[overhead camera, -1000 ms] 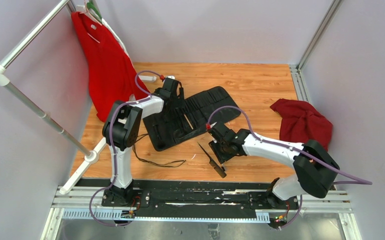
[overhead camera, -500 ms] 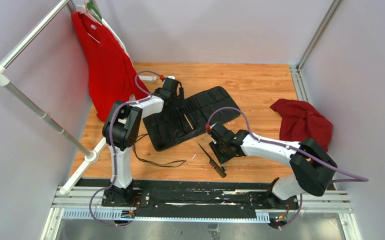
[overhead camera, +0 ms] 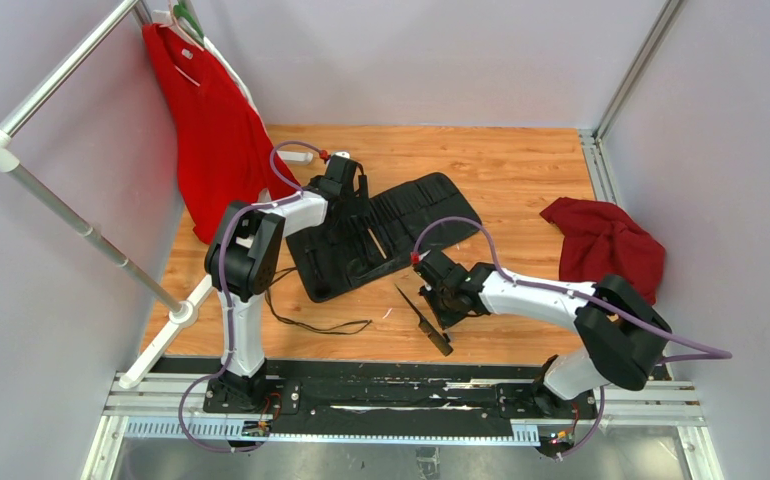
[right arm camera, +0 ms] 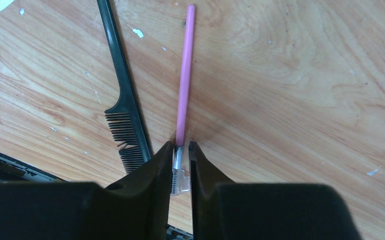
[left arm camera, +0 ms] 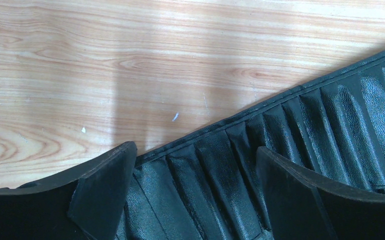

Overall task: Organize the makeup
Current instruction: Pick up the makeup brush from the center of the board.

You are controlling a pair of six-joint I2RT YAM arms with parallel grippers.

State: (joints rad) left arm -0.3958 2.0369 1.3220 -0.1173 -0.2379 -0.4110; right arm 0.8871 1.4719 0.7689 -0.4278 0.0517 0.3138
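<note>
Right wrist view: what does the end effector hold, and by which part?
The thin pink-handled makeup tool, not yet held, the fingers still closing around its silver collar, next to the clear comb tip.

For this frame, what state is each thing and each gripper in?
pink-handled tool: flat on the table, its neck between the right gripper's closing fingers.
black comb: lying loose beside it.
roll-up case: unrolled, slots up.
left gripper: open, over the case's edge.
red shirt: hanging from the rail.
dark red cloth: crumpled.
</note>
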